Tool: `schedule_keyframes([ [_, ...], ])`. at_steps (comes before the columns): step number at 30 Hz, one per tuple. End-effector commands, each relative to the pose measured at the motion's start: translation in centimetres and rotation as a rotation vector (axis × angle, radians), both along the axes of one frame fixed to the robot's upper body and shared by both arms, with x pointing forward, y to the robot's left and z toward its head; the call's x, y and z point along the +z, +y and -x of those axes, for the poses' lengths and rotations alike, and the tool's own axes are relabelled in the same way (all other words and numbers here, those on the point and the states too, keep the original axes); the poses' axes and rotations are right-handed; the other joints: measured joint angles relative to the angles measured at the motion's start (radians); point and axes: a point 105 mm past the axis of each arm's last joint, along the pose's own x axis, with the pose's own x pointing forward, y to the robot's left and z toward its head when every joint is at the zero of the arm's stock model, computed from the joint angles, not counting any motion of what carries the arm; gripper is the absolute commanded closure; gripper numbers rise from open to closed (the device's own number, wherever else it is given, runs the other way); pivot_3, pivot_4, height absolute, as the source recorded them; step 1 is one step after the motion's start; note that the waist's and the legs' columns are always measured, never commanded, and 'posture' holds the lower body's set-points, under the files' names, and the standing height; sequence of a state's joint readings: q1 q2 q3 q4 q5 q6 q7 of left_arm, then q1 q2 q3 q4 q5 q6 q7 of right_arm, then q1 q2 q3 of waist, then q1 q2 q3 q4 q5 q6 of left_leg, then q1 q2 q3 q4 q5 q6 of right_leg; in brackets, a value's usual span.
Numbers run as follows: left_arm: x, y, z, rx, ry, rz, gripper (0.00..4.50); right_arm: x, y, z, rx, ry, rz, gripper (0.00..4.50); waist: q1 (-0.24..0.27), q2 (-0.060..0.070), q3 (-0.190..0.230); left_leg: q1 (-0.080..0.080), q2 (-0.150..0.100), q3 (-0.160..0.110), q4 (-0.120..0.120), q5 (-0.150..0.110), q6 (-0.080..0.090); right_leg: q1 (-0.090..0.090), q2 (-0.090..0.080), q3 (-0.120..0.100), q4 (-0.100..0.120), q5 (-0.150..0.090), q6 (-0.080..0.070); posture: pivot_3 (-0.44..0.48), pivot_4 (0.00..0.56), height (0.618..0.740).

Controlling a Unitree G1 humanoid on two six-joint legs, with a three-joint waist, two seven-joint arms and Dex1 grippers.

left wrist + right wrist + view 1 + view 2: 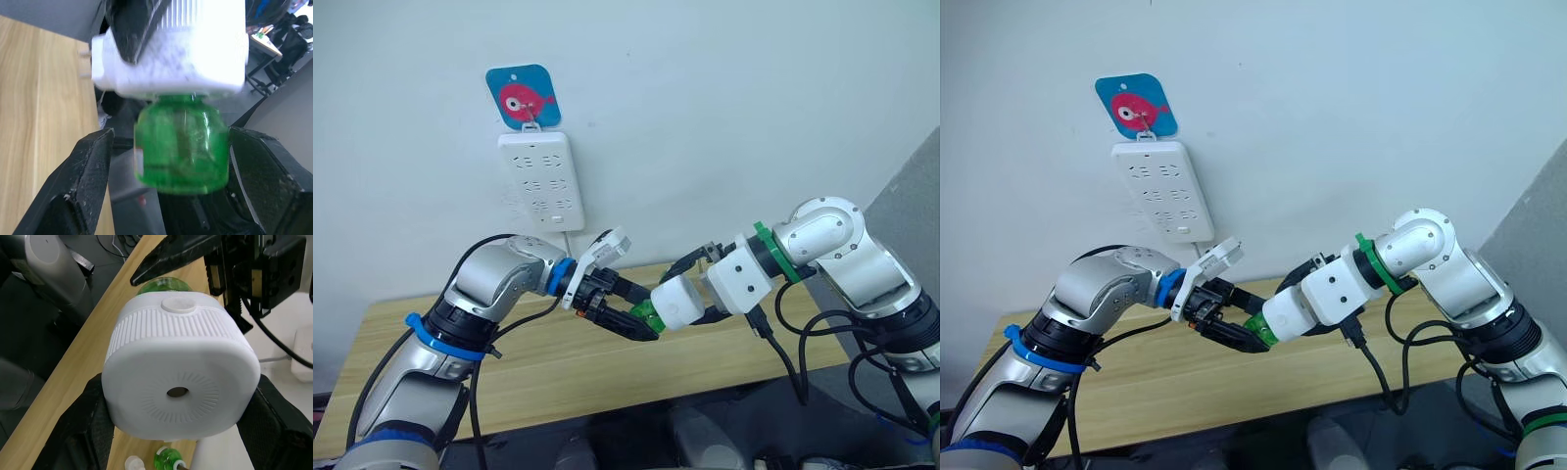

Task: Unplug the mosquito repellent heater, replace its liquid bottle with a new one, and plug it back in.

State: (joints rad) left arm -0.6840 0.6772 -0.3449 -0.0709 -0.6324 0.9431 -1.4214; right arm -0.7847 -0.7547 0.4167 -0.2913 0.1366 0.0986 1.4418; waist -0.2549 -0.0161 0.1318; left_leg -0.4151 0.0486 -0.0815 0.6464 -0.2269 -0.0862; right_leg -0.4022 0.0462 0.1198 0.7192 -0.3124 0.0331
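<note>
Right pincer (pixel 178 431) grips heater (pixel 181 382) above wooden table (pixel 558 372).

Black fingers (pixel 95 416) clamp the white heater (pixel 181 387), its green bottle (pixel 161 285) between the other gripper's (pixel 205 257) fingers.

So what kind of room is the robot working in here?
Probably an office or lab used as a test corner: a plain white wall with a power strip hung on a hook, a light wooden table, and what look like office chairs behind.
</note>
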Motion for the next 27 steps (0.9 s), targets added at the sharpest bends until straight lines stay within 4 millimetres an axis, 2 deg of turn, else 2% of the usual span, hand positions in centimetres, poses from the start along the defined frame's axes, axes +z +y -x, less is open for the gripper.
schedule_keyframes([
  [1, 0.9, -0.1, 0.0, -0.02, -0.024, 0.014, 0.58, 1.7, 0.6, -0.2, 0.028, -0.054, -0.012, 1.52, -0.003, 0.0, 0.0, 0.0, 0.0, 0.0, 0.0, 0.0, 0.0, 0.0, 0.0, 0.0, 0.0, 0.0, 0.0, -0.261, 0.071, 0.729],
  [2, 0.8, -0.1, 0.1, -0.021, -0.021, 0.011, 0.58, 1.8, 0.6, -0.2, 0.03, -0.055, -0.012, 1.52, -0.005, 0.0, 0.0, 0.0, 0.0, 0.0, 0.0, 0.0, 0.0, 0.0, 0.0, 0.0, 0.001, 0.0, 0.0, -0.261, 0.071, 0.729],
  [5, 0.8, 0.2, 0.3, -0.03, -0.006, 0.01, 1.13, 2.2, 1.0, 0.0, 0.043, -0.059, -0.012, 1.52, -0.007, 0.0, 0.0, 0.0, 0.0, -0.001, 0.0, 0.0, 0.0, 0.0, 0.0, -0.001, 0.001, 0.0, 0.0, -0.262, 0.07, 0.729],
  [9, 0.7, 0.1, 0.1, -0.024, -0.006, 0.015, 2.2, 2.4, 1.1, 0.6, 0.06, -0.057, -0.01, 1.52, -0.007, 0.0, 0.0, 0.0, -0.001, -0.001, 0.0, 0.0, 0.0, 0.0, -0.001, -0.001, 0.001, 0.0, 0.0, -0.262, 0.071, 0.729],
  [21, 0.5, 0.1, 0.0, -0.014, 0.001, 0.028, 2.25, 1.9, 0.7, 1.6, 0.107, -0.033, 0.015, 1.52, -0.007, 0.0, 0.0, 0.0, -0.001, -0.002, 0.0, 0.0, 0.0, 0.001, -0.001, -0.002, 0.001, 0.0, 0.0, -0.264, 0.076, 0.729],
  [25, 0.4, 0.1, -0.2, 0.0, -0.007, 0.041, 2.25, 0.6, -0.5, 0.6, 0.128, -0.136, 0.076, 0.24, -0.007, 0.0, 0.0, 0.0, -0.001, -0.002, 0.0, 0.0, 0.0, 0.002, -0.001, -0.002, 0.001, 0.0, 0.0, -0.267, 0.077, 0.729],
  [27, 0.4, 0.0, -0.3, 0.003, -0.012, 0.047, 2.25, 0.4, -0.9, 0.4, 0.13, -0.159, 0.084, 0.0, -0.008, 0.0, 0.0, 0.001, -0.001, -0.002, 0.0, 0.0, 0.0, 0.002, -0.001, -0.002, 0.0, 0.0, 0.0, -0.267, 0.077, 0.729],
])
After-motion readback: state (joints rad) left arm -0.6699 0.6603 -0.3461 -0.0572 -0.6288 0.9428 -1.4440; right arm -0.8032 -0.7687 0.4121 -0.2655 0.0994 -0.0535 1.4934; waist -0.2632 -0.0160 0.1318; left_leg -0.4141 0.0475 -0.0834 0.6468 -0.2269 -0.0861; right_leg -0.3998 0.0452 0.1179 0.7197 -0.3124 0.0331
